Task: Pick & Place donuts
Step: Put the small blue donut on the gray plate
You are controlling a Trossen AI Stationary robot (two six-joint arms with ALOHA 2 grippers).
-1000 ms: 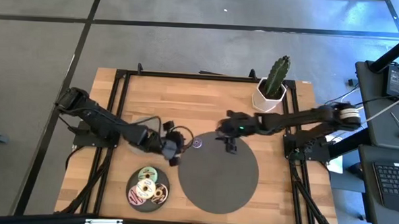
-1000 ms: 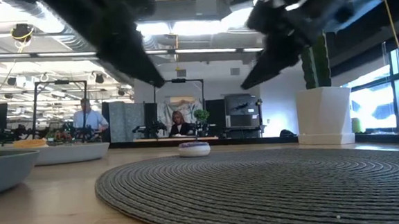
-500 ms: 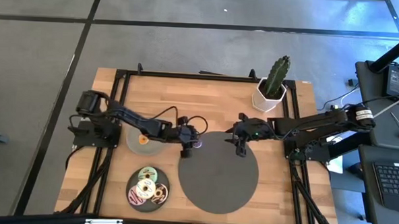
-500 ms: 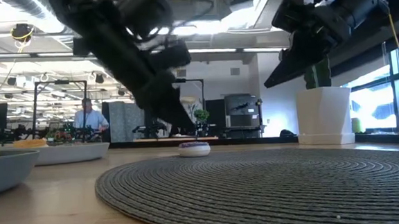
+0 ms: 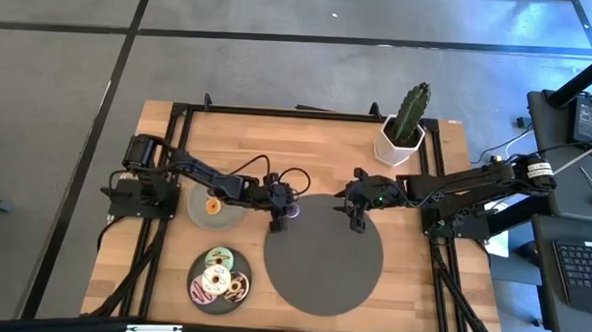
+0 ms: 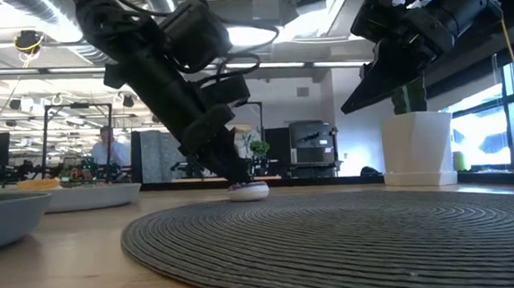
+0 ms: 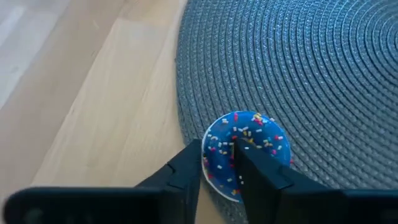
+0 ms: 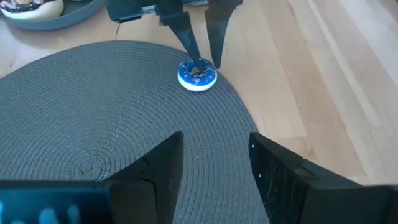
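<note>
Since the moment before, my left pincer (image 5: 278, 217) had come lower and sat down at the blue sprinkled donut (image 7: 247, 151), while my right arm had kept almost the same place. That donut lay at the rim of the round woven mat (image 5: 324, 254), partly on the mat and partly on the wooden worktop (image 5: 307, 146). In the left wrist view one finger (image 7: 186, 171) stood at the outer side of the ring and the other finger pointed into its hole, so the pincer was open around one wall of the ring and I could not see that it pressed it. My right pincer (image 5: 355, 220) hung above the far edge of the mat, with its fingers (image 8: 155, 171) spread apart and holding nothing.

Four more donuts, a green one (image 5: 220, 258), a white one (image 5: 216, 280), a pink one and a brown one (image 5: 238, 287), lay together on a small dark plate (image 5: 198, 293) at the near left of the worktop. An orange donut (image 5: 212, 205) was on a grey plate (image 5: 200, 214) under my left arm. A cactus in a white pot (image 5: 406, 126) stood at the far right corner.
</note>
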